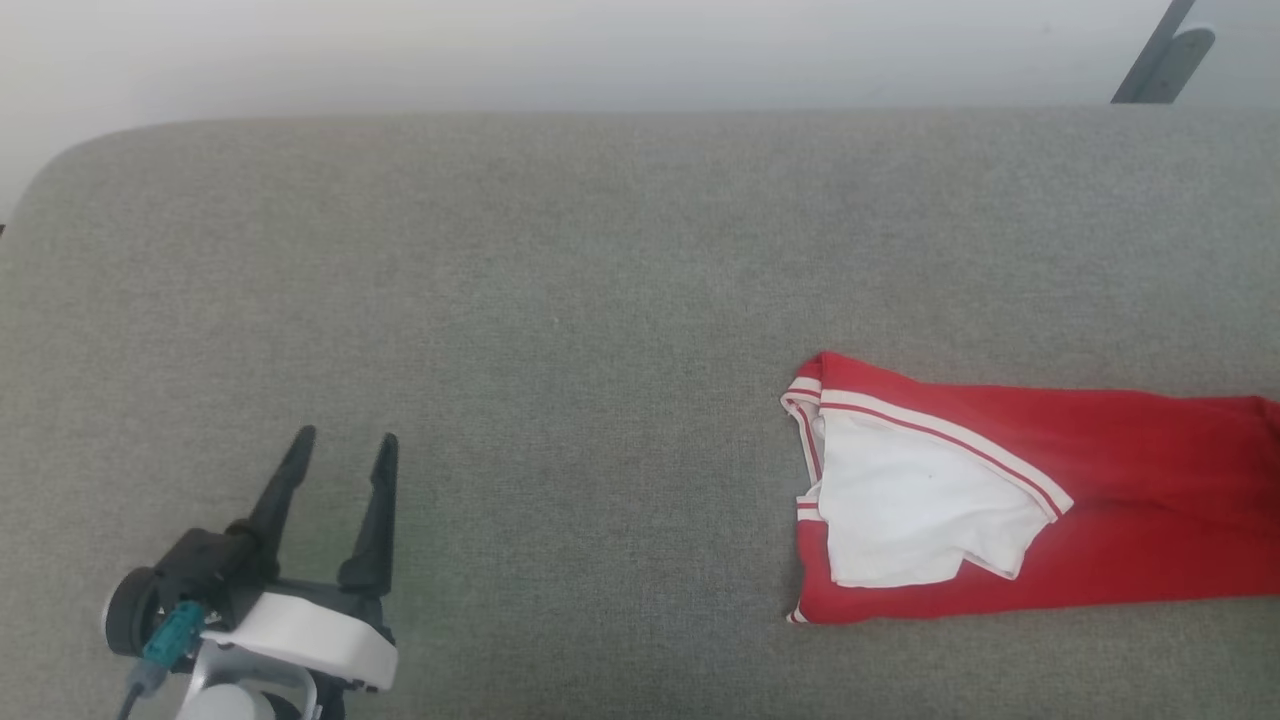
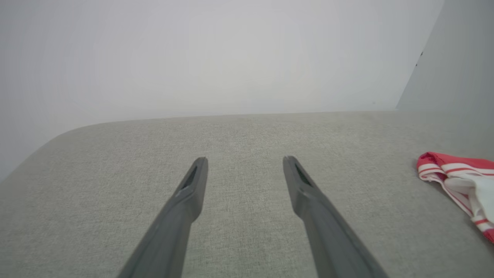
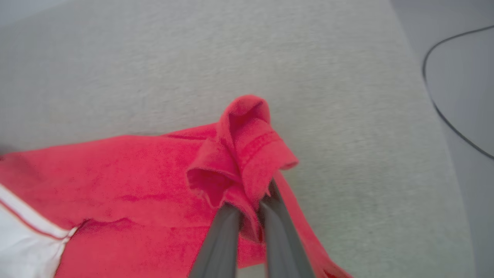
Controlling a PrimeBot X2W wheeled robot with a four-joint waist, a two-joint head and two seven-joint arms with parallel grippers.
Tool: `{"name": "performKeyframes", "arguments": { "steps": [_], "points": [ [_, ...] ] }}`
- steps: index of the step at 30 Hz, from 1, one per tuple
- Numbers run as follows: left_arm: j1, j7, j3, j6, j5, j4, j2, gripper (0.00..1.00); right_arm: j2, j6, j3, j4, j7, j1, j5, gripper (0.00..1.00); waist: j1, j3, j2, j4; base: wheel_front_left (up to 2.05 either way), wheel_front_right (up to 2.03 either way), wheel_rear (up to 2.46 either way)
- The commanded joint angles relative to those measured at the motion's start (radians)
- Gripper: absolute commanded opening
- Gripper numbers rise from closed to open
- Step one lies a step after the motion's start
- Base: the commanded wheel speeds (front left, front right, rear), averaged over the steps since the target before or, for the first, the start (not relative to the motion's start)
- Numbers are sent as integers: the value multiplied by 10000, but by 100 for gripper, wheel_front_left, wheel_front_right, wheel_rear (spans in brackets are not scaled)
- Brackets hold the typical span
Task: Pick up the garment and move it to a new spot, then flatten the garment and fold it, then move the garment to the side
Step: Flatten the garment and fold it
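Right gripper [image 3: 251, 210] clamped fold of soft red, white-trimmed garment [image 3: 135, 173] | left gripper [image 1: 345, 440] gaped empty, garment to its right

Left fingers [image 1: 377, 512] wide, right fingers [image 3: 218, 243] seemingly tight

We see a grey fabric-covered bench [image 1: 560, 250] with a rounded far-left corner. On it the garment [image 1: 1150, 500] lies stretched toward the right edge, its white panel facing up at the left end and its right end bunched upward.
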Motion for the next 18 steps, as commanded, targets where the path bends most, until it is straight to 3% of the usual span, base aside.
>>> {"name": "performKeyframes", "arguments": {
  "steps": [1, 11, 18],
  "points": [
    [136, -42, -29, -12, 30, 10, -43, 100, 125, 3, 126, -298, 91, 149, 88, 0, 0, -89, 0, 29, 0, 0, 0],
    [368, -43, -246, -13, -159, -2, -249, 100, 1260, 3, 1666, -3730, 1249, 737, -259, 0, 0, -426, 0, 437, 0, 0, 0],
    [213, -42, -491, -13, -369, 80, -314, 100, 2186, 3, 2849, -4504, 1943, 251, -834, 0, 0, -375, 0, 923, 0, 0, 0]
  ]
}}
